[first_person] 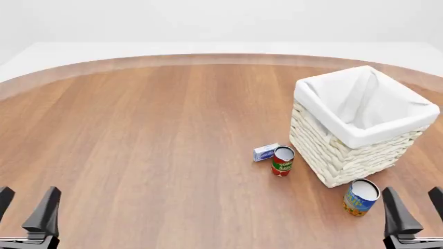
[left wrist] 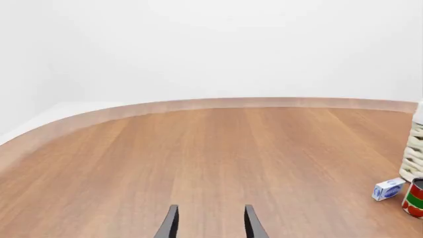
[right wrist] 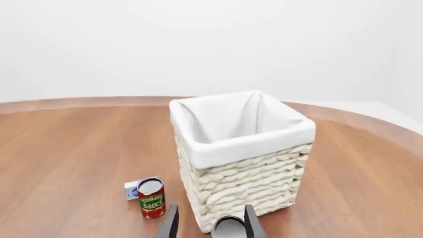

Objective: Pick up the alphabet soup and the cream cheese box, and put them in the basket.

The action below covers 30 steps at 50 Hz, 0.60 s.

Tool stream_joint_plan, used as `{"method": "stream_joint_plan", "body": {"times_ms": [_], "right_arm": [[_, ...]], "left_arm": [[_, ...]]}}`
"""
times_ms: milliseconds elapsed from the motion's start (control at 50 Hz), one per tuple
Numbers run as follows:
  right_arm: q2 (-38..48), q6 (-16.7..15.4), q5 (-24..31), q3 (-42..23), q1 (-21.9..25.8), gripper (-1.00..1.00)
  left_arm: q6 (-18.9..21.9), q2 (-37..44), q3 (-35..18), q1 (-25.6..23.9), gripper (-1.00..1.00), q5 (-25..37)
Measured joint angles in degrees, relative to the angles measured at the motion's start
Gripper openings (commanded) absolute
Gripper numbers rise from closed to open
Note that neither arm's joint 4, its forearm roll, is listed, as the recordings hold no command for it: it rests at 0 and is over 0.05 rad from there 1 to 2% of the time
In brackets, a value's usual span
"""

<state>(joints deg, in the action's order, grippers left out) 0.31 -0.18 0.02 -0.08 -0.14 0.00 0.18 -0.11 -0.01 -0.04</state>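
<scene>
Both my arms sit low at the near table edge: left gripper (first_person: 26, 207) and right gripper (first_person: 413, 206) spread open, holding nothing. One alphabet soup (first_person: 360, 197) stands just beside the right gripper, near the basket (first_person: 346, 155). One cream cheese box (first_person: 266, 152), apparently touching one red can (first_person: 282, 161).

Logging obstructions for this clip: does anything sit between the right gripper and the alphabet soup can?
Nothing visible does. The alphabet soup stands upright just ahead of the open right gripper, with bare table between them. The basket stands just beyond the can, and the red and green can is off to the left.
</scene>
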Motion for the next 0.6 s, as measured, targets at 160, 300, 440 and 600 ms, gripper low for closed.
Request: {"method": "stream_joint_plan", "body": {"times_ms": [160, 300, 440, 600], "right_arm": [[2.2, 0.7, -2.1, -0.1, 0.1, 1.00], [4.9, 1.5, -3.7, -0.1, 0.1, 1.00], [8.6, 1.7, -5.4, -0.1, 0.2, 1.00], [12.3, 1.4, -6.3, -0.3, 0.2, 1.00]], "left_arm": [[0.0, 0.1, -0.1, 0.0, 1.00, 0.0], [0.0, 0.2, -0.1, 0.0, 1.00, -0.1], [0.0, 0.2, -0.1, 0.0, 1.00, -0.1], [0.0, 0.2, -0.1, 0.0, 1.00, -0.1]]}}
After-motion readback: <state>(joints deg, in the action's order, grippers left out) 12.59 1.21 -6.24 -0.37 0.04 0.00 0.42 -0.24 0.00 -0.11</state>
